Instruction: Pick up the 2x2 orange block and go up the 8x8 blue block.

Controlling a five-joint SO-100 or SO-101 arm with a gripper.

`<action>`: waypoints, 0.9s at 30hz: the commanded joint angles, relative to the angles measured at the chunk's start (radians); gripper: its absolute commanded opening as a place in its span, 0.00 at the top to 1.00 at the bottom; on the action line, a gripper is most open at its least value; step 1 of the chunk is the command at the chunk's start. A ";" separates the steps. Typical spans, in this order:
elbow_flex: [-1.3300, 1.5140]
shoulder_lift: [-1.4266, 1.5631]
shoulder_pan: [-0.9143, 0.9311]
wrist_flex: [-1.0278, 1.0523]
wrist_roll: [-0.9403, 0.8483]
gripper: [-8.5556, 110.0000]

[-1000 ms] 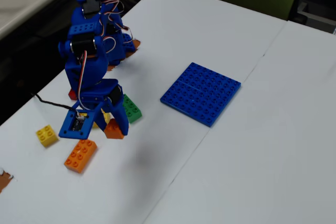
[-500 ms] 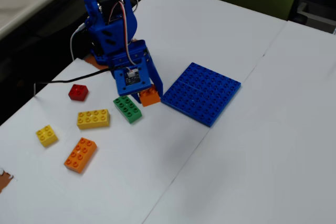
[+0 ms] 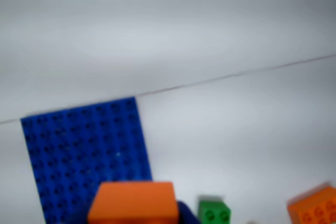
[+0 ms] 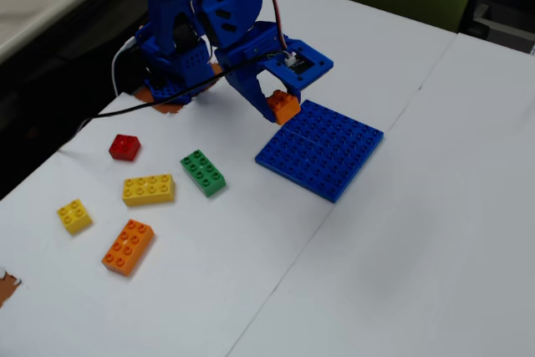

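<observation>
The 2x2 orange block (image 4: 284,107) is clamped between the fingers (image 4: 261,99) of the gripper (image 4: 280,106), raised off the desk (image 4: 435,232) just above the far-left edge of the 8x8 blue block (image 4: 322,150). In the wrist view the orange block (image 3: 134,202) overlaps the blue baseplate (image 3: 84,156). A green 2x4 brick (image 4: 203,172) lies nearer the desk's left edge.

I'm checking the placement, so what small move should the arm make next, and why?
Probably carry the 2x2 orange block a little further over the 8x8 blue block before lowering. The gripper holds it raised near the plate's edge nearest the arm, not yet over the middle.
</observation>
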 commanded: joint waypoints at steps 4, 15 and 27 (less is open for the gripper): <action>-0.071 0.032 -0.066 0.018 -0.089 0.93; -0.140 -0.110 -0.146 -0.044 -0.103 0.93; -0.147 -0.117 -0.235 0.094 -0.058 0.93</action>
